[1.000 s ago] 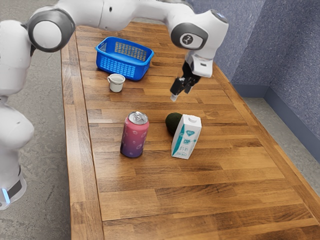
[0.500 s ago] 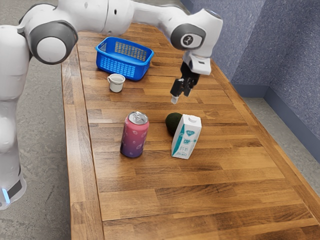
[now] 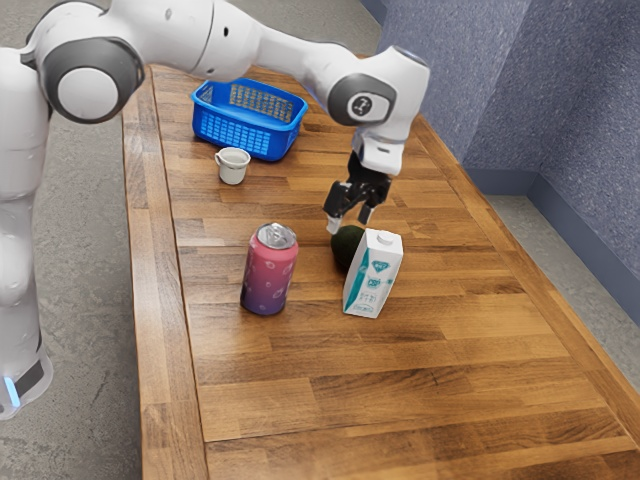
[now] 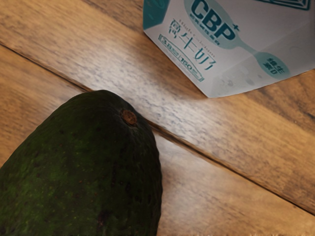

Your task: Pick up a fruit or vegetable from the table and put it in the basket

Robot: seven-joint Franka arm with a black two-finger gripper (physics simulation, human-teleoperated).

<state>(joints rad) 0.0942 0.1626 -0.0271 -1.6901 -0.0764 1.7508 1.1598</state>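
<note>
My gripper (image 3: 350,220) is open just above the dark green avocado (image 3: 346,243), its two fingertips apart and pointing down. The avocado lies on the wooden table, partly hidden behind the milk carton in the exterior view. Close under my hand, the wrist view has the avocado (image 4: 88,172) with its brown stem end facing the carton's side. The blue basket (image 3: 245,135) stands at the far end of the table, toward the exterior view's upper left.
The white and teal milk carton (image 3: 373,275) stands close beside the avocado; the wrist view also has the carton (image 4: 231,49), with bare wood between the two. A pink and purple can (image 3: 269,272) and a white cup (image 3: 233,167) stand toward the exterior view's left.
My gripper has come down toward the avocado and shifted a little to the exterior view's left, its fingers now visibly spread. The avocado, carton, can, cup and basket stay where they were.
</note>
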